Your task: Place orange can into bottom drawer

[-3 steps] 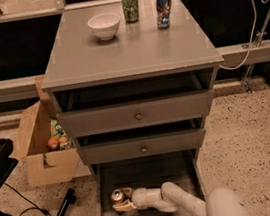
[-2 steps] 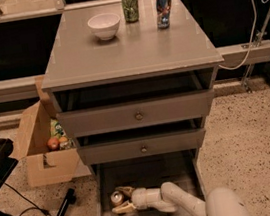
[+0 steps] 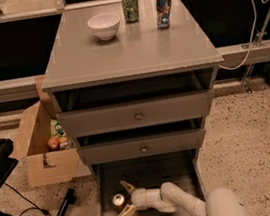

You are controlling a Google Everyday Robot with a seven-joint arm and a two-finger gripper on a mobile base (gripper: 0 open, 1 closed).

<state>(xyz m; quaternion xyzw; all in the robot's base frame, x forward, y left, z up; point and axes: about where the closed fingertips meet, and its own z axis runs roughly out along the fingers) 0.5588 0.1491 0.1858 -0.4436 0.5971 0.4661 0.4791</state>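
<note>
The orange can (image 3: 119, 200) stands in the bottom drawer (image 3: 157, 173), near its left rail, with its silver top facing up. The drawer is pulled out at the foot of the grey cabinet. My gripper (image 3: 122, 201) reaches into the drawer from the lower right. It is open, with one fingertip behind the can and one in front of it. The can sits between the spread fingers, and I cannot tell whether they touch it.
On the cabinet top (image 3: 131, 50) stand a white bowl (image 3: 104, 25), a green can (image 3: 130, 5) and a blue-and-red can (image 3: 164, 9). The two upper drawers (image 3: 137, 114) are slightly open. A cardboard box (image 3: 42, 144) with items sits on the floor at the left, near black cables and a stand.
The fingers have spread apart around the orange can, which earlier sat in a closer grip. The can stays at the same spot in the drawer.
</note>
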